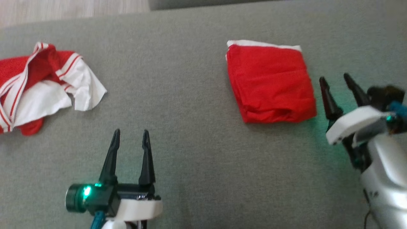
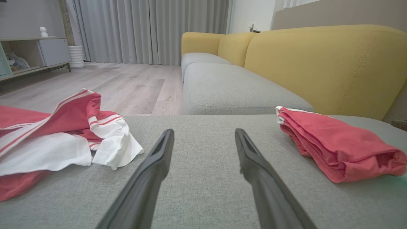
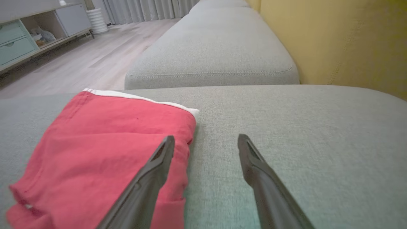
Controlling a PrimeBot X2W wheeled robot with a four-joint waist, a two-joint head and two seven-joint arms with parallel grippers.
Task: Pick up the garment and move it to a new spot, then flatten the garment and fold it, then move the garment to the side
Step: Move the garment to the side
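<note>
A folded red garment (image 1: 270,84) with a white edge along its far side lies flat on the grey cushion at the right; it is also the red folded garment (image 2: 340,146) in the left wrist view and the red garment (image 3: 105,152) in the right wrist view. My right gripper (image 1: 334,79) hovers open just right of it, holding nothing. My left gripper (image 1: 131,133) stands open over bare cushion at the lower middle, empty. A crumpled red-and-white garment (image 1: 41,86) lies at the far left, seen too as a crumpled heap (image 2: 60,140).
The grey cushion (image 1: 178,95) spans the head view, with wood floor (image 1: 63,9) past its far edge. A yellow sofa back (image 2: 324,66) rises on the right, another grey seat (image 2: 222,89) lies ahead, and a low cabinet (image 2: 35,54) stands across the floor.
</note>
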